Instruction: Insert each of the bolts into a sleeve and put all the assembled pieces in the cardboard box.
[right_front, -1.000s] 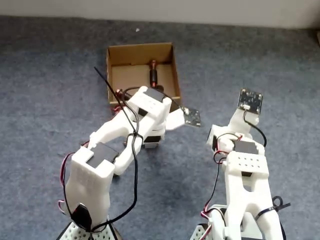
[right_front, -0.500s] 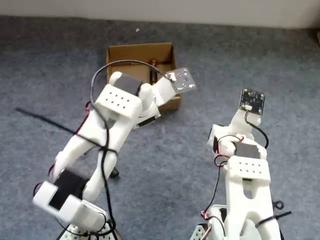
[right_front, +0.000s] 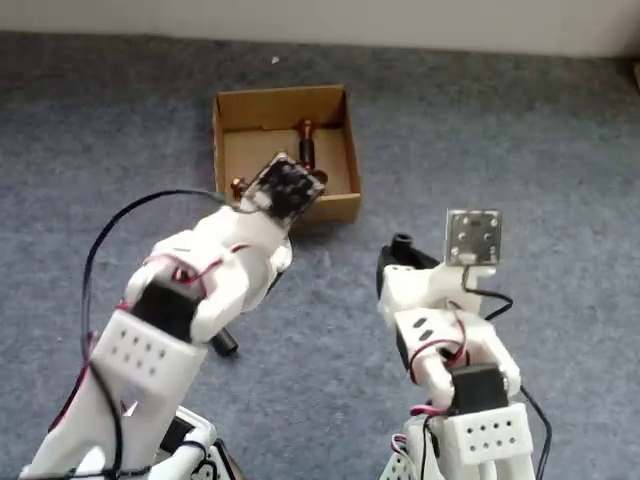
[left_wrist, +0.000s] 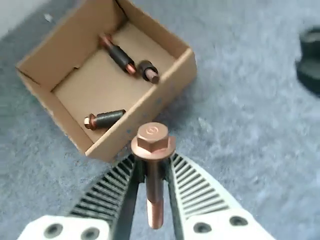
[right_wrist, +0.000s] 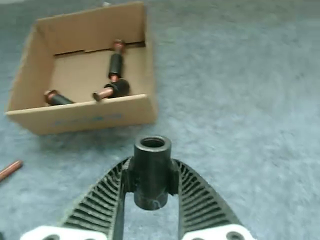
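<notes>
**Held bolt and sleeve apart, short of the box**

Found the left tool (left_wrist: 152, 161) closed narrowly on a copper bolt (left_wrist: 153, 175). Gripped it just under the hex head, with the head above the tips and the plain end pointing down below them. Judged that hold as steadying the bolt upright, leaving the entering end free below the fingers.

Found the right tool (right_wrist: 151, 165) closed likewise on a black sleeve (right_wrist: 151, 175). Clasped it round the lower body, with the open bore clear of the tips, seemingly to keep the hole free for a shank.

Placed the two tools well apart over the grey worktop (right_front: 500, 120), the left near the front wall of the cardboard box (right_wrist: 85, 119) and the right off to one side of it. Judged the pair not yet mated.

Counted three assembled pieces (left_wrist: 118, 55) lying inside the box, none touching the tools.

Noted a small dark piece (right_front: 226, 343) on the worktop beside the left arm, possibly another sleeve but too small to tell.
</notes>
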